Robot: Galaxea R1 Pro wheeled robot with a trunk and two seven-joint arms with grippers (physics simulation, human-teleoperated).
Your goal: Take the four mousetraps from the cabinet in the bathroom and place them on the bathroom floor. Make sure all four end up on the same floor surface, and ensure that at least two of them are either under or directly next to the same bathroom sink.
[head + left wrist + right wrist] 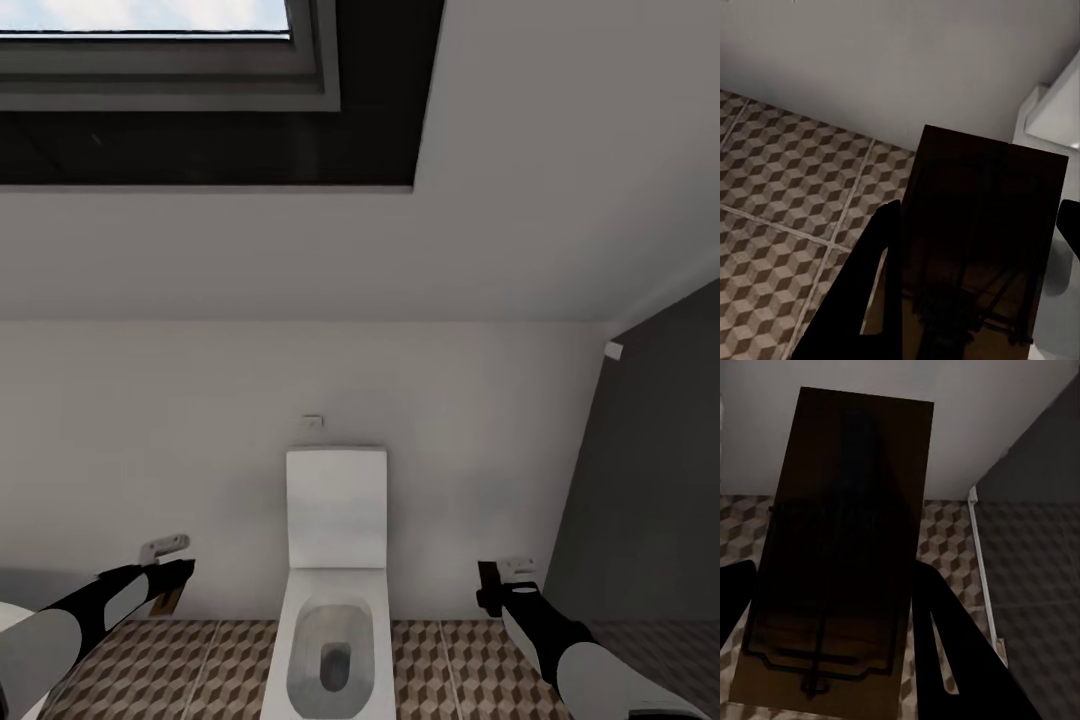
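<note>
Head view faced a white toilet (pixel 330 580) against the wall, patterned bathroom floor (pixel 180 670) below. Left gripper (pixel 975 247) clenched a dark, shadowed mousetrap (pixel 982 247) between its fingers above the tiles; right gripper (pixel 832 585) likewise gripped another mousetrap (pixel 844 547), held near a grey wall panel (pixel 1035 532). Both arms hung either side of the toilet.

Head camera faces the toilet (pixel 330 580) wall; wrist cameras look down, sharing cube-patterned floor (pixel 780 195)

Head view evenly lit, soft; wrist views dim, foreground objs shadowed.
</note>
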